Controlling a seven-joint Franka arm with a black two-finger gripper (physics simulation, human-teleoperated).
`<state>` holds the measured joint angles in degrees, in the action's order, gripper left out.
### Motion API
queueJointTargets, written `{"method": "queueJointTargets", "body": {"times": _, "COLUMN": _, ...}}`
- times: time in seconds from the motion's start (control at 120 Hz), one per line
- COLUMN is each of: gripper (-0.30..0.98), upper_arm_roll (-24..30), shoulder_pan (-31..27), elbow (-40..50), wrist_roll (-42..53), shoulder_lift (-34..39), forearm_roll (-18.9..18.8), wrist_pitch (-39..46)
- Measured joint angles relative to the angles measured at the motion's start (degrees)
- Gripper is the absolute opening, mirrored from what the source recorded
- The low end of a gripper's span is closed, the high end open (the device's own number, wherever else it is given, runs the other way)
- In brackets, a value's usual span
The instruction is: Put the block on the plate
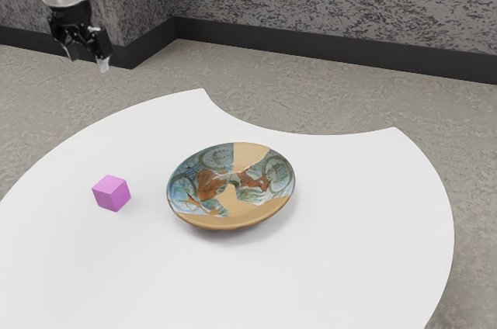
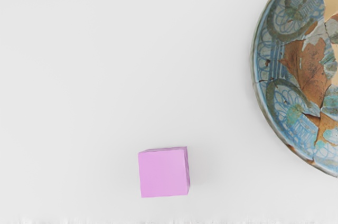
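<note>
The gripper [image 1: 88, 62] is hanging empty, its 2 fingers standing well apart. The block [image 1: 112, 193] is sitting at the plate's [image 1: 231, 222] 9 o'clock in the exterior view; pick-up is seemingly pending, needing lowering around it.

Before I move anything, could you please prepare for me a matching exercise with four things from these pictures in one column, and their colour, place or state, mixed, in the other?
1. Small cube-shaped block
2. Round patterned plate
3. Smooth table
4. Black two-finger gripper

A. Blue, tan and rust-brown
B. Raised above the tabletop, open and empty
C. White, with a curved notch in its edge
D. Pinkish purple, beside the plate without touching it

Right pairs: 1-D, 2-A, 3-C, 4-B
</note>
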<state>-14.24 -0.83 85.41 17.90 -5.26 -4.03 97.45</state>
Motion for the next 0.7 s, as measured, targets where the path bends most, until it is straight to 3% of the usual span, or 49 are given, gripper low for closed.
{"method": "queueJointTargets", "body": {"times": 0.275, "gripper": 0.69, "upper_arm_roll": -2.35, "shoulder_pan": -0.91, "elbow": 4.26, "wrist_roll": -1.01, "shoulder_lift": -3.48, "forearm_roll": 4.66, "wrist_pitch": 0.99}}
{"method": "queueJointTargets", "body": {"times": 0.7, "gripper": 0.69, "upper_arm_roll": -3.77, "shoulder_pan": -1.96, "elbow": 19.31, "wrist_roll": -2.05, "shoulder_lift": -6.46, "forearm_roll": 6.42, "wrist_pitch": 13.60}}
